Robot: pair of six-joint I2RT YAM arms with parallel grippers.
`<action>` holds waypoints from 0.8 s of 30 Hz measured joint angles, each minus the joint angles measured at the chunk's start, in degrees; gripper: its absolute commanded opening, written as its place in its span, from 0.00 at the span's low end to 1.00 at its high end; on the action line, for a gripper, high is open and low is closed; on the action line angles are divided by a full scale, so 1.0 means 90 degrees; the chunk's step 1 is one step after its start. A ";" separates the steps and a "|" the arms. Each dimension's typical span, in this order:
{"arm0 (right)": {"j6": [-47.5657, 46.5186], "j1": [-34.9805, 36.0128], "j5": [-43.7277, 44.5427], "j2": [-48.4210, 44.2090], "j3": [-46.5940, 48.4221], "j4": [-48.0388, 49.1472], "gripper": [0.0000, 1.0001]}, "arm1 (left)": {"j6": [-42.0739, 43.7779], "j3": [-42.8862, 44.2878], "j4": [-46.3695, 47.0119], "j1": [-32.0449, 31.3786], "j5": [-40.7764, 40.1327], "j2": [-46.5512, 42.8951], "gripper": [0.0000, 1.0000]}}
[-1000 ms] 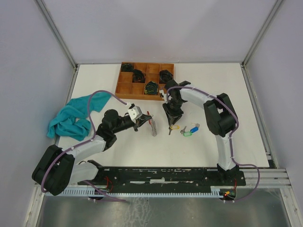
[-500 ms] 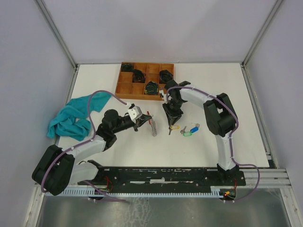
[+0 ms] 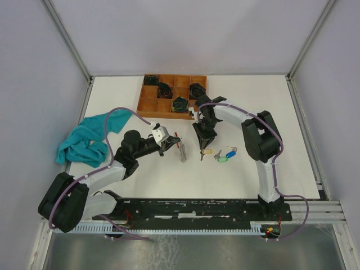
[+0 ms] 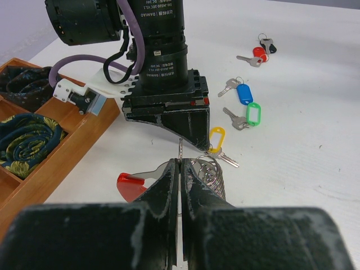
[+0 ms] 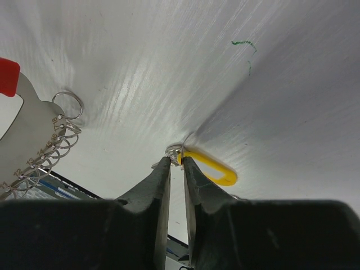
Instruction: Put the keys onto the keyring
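Your right gripper point(image 5: 175, 160) is tip-down on the table point(image 5: 236, 67) with its jaws almost together, one each side of the little wire loop point(image 5: 175, 151) at the end of the yellow-tagged key point(image 5: 209, 170). From the wrist view I honestly can't tell if it's actually biting the loop or just framing it. That's the bit I'd worry about: it's a tiny round thing caught right at the fingertips, so if the pinch lands off-centre it'll probably squirt out sideways, or you'll lift and the tag and key will swing and twist so nothing lines up. Pressing down harder could also just skid the key along the table. The blue-tagged key point(image 4: 243, 93) and green-tagged key point(image 4: 253, 112) lie loose just beyond it, near enough that a skid might knock them around. Your left gripper point(image 4: 181, 169) is clamped tight on the ring holder point(image 4: 209, 171), the metal strip with the red end, held just off to the side, close to the wooden tray point(image 4: 73, 152). Since both arms are crowded in there, a sloppy lift might clip that holder and shift your target too
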 measured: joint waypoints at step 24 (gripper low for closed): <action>-0.0032 0.0005 0.0022 0.0112 -0.0041 0.0036 0.02 | 0.0000 0.0000 -0.0019 0.0000 0.0044 0.0000 0.03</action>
